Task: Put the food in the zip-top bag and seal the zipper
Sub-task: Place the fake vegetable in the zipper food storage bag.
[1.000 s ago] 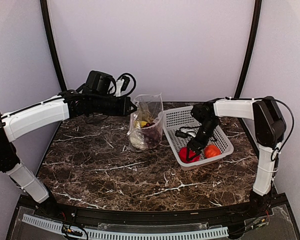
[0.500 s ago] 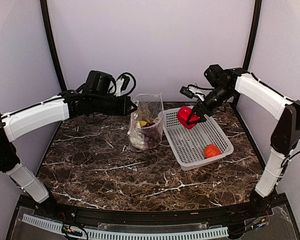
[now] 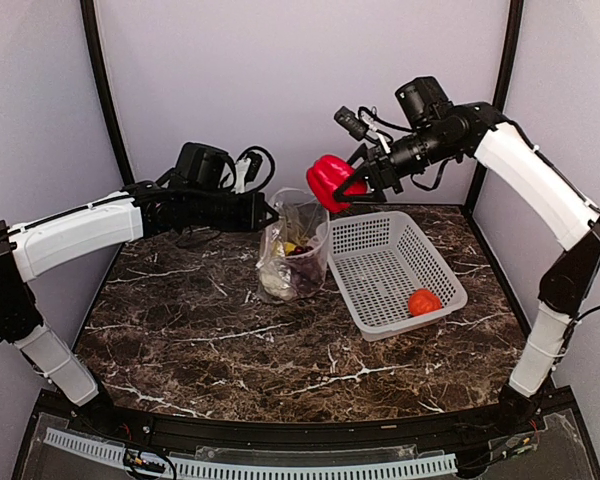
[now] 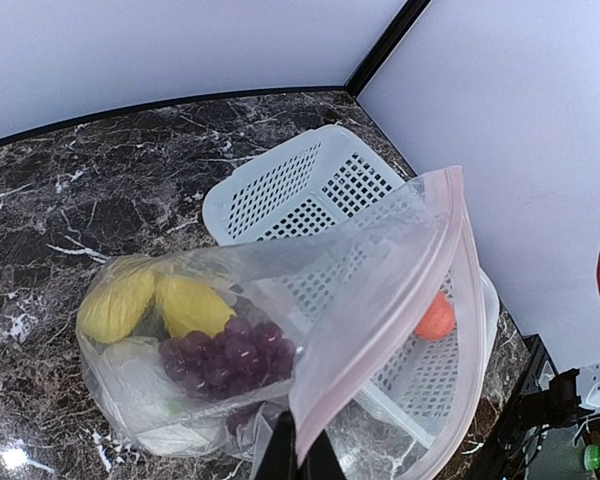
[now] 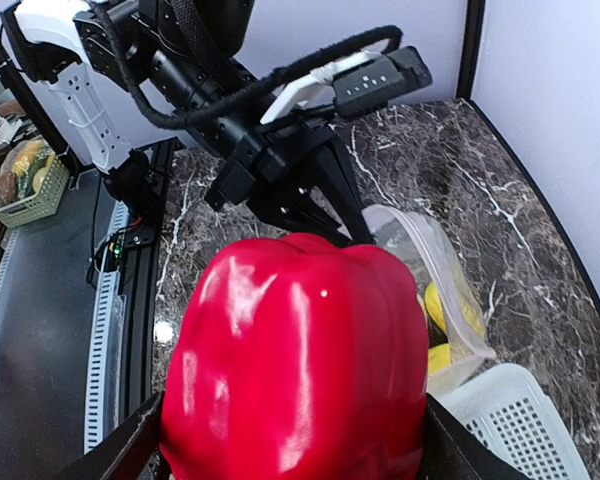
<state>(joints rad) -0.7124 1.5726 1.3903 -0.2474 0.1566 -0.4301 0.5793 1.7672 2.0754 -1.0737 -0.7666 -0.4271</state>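
Red pepper [image 3: 326, 178] high in right hand [image 3: 350, 188]

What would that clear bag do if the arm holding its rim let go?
Probably sag or fold shut: the zip-top bag looks thin and crumpled, its mouth held up only where the left gripper pinches the rim. It likely wouldn't slide much, since grapes and yellow pieces weigh down its bottom.

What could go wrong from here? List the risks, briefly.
1. The red pepper in the right gripper looks wide for the bag mouth; it may catch the rim and fall outside.
2. Only the left gripper pinches the floppy bag's rim; a dropped pepper might tug it free or tip the bag.
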